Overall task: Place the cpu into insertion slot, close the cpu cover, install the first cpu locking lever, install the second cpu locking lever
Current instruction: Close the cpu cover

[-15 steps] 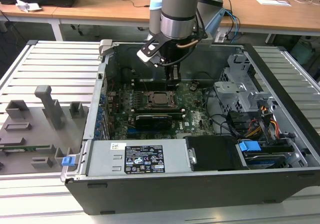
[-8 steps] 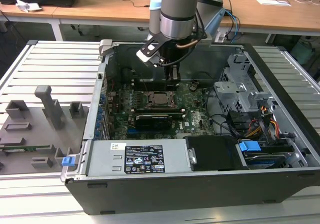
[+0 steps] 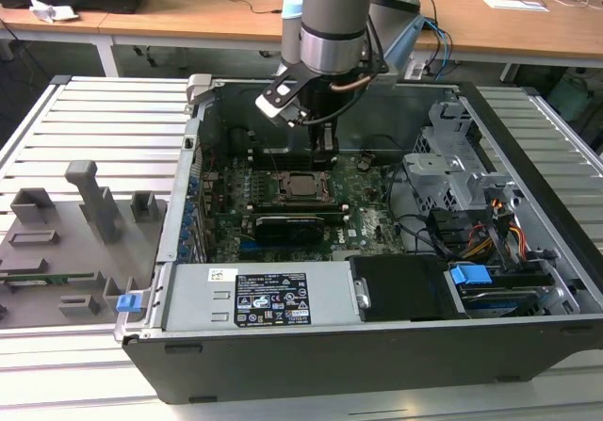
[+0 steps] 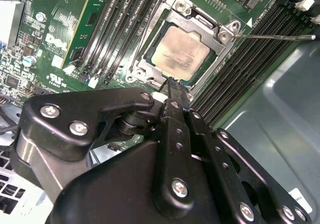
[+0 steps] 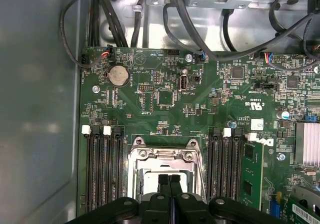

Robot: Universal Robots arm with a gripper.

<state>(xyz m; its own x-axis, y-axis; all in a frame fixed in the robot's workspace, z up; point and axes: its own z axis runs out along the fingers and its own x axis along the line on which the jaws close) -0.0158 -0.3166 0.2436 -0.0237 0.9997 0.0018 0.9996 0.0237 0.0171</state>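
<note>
- The chip (image 4: 180, 53) lies flat in the socket (image 4: 134, 74), pale metal top up, near the middle of the circuit board (image 5: 150, 78) inside the open computer case (image 3: 377, 346).
- The cover (image 4: 200, 19) is down around the chip, whose top shows through the cut-out.
- A thin wire lever (image 4: 275, 35) sticks out from one corner of the socket over the memory slots (image 4: 240, 68). It looks unlatched.
- The gripper (image 4: 172, 86) hangs just above the socket's edge, with its tip close to the cover; I cannot tell whether it touches.
- Its jaws are pressed together with nothing between them, as both wrist views show.
- In the exterior view the arm reaches straight down into the case, with the gripper (image 3: 325, 157) just beside the chip (image 3: 303, 186).
- My reading: seating and covering are done, and the lever work is in hand.
- That step probably calls for a steady push on the thin wire, swinging it down and under its catch without slipping onto the memory slots.
</note>
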